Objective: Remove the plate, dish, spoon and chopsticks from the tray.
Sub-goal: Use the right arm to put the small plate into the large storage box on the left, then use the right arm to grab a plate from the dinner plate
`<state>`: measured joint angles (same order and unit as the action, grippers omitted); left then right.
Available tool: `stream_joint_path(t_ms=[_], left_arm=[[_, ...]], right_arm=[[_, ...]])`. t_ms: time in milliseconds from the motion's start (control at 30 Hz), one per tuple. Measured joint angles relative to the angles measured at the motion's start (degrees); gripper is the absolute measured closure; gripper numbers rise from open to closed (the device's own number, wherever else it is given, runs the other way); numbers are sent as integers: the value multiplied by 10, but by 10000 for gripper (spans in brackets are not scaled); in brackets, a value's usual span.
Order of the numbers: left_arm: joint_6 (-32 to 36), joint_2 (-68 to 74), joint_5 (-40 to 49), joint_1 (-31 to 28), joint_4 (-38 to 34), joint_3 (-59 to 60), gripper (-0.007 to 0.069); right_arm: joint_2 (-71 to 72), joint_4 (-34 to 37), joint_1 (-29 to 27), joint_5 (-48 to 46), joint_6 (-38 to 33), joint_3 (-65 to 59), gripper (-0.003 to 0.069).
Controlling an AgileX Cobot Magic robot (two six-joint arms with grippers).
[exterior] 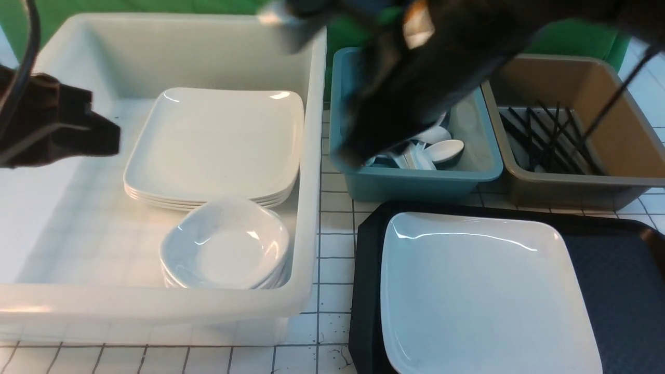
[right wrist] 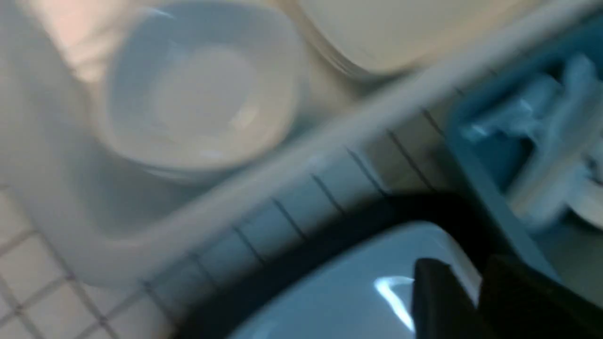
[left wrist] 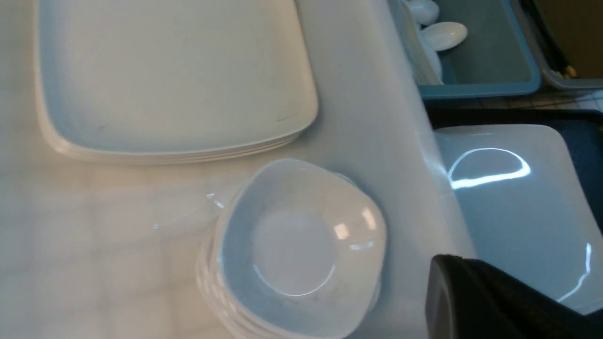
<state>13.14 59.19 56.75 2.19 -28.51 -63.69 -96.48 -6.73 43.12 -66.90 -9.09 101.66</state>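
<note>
The large white plate (exterior: 483, 291) (left wrist: 518, 212) (right wrist: 339, 296) lies on the black tray (exterior: 618, 280) at the front right. It is the only thing I see on the tray. White spoons (exterior: 444, 150) lie in the teal bin (exterior: 415, 182). Black chopsticks (exterior: 545, 135) lie in the brown bin (exterior: 571, 192). My right gripper (exterior: 353, 150) (right wrist: 466, 273) is blurred. It hangs over the teal bin's near left corner, its fingers a narrow gap apart and empty. My left gripper (exterior: 111, 140) (left wrist: 440, 268) hovers shut and empty over the white bin.
The big white bin (exterior: 306, 218) at the left holds a stack of large plates (exterior: 218, 145) and a stack of small dishes (exterior: 223, 244) (left wrist: 297, 245) (right wrist: 198, 94). Gridded tabletop (exterior: 332, 249) shows between the bin and the tray.
</note>
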Motion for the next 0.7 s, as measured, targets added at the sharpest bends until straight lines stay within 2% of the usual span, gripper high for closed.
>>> stream_joint_path(t_ms=[33,133,167,233,367,400,433,533,600,667,700], left_arm=[[-2,1,-6,26,-1,0,623],[-10,15,-28,106,-1,0,623],[-11,18,-31,112,-1,0,623],[-15,43,-56,186,8,0,623],[-15,100,-90,276,15,0,623],[-15,103,-92,284,15,0,622],[-15,127,-105,309,16,0,622],[-14,166,-140,347,16,0,622],[1,191,-156,365,16,-3,622],[10,203,-159,372,16,-7,622],[16,222,-161,378,16,-18,622]], right_arm=[[17,-14,-45,-10,10,-16,610],[54,-1,-142,-18,18,-73,655],[57,1,-157,-18,18,-77,655],[89,35,-249,-13,18,-143,659],[105,106,-368,17,15,-244,635],[105,111,-380,19,14,-250,631],[102,153,-423,42,-1,-292,584],[88,238,-481,91,-53,-353,438],[69,290,-505,127,-94,-379,332],[53,310,-511,143,-109,-386,288],[28,323,-513,164,-122,-386,236]])
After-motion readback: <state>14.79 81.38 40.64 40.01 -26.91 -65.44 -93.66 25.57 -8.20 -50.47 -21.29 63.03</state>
